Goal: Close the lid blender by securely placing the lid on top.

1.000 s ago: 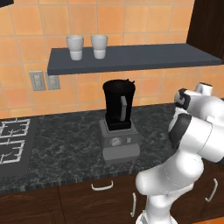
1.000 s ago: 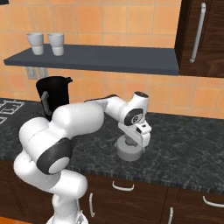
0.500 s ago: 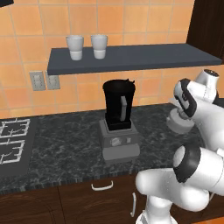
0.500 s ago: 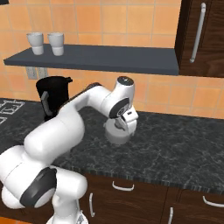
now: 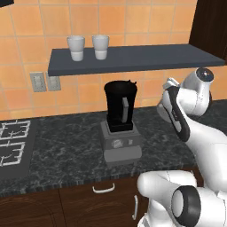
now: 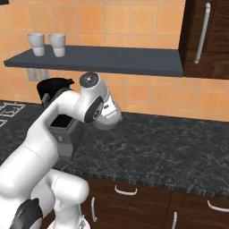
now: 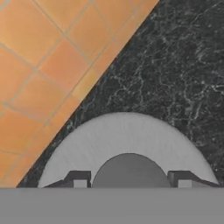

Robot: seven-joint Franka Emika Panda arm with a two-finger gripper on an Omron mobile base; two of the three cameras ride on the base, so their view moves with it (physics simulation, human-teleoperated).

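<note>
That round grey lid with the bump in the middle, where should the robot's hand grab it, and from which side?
Best by the raised centre knob of the round grey lid, coming from straight above its flat top. The hand view shows why: the disc is wide and thin with no side handle, while the knob sits between the two dark fingertips of the hand, which flank it.

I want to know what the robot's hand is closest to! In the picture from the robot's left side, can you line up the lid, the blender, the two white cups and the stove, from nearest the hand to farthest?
1. The lid: held right in the gripper, at the right.
2. The blender: on the counter, left of the gripper.
3. The white cups: up on the shelf, farther left.
4. The stove: far left edge of the counter.
</note>
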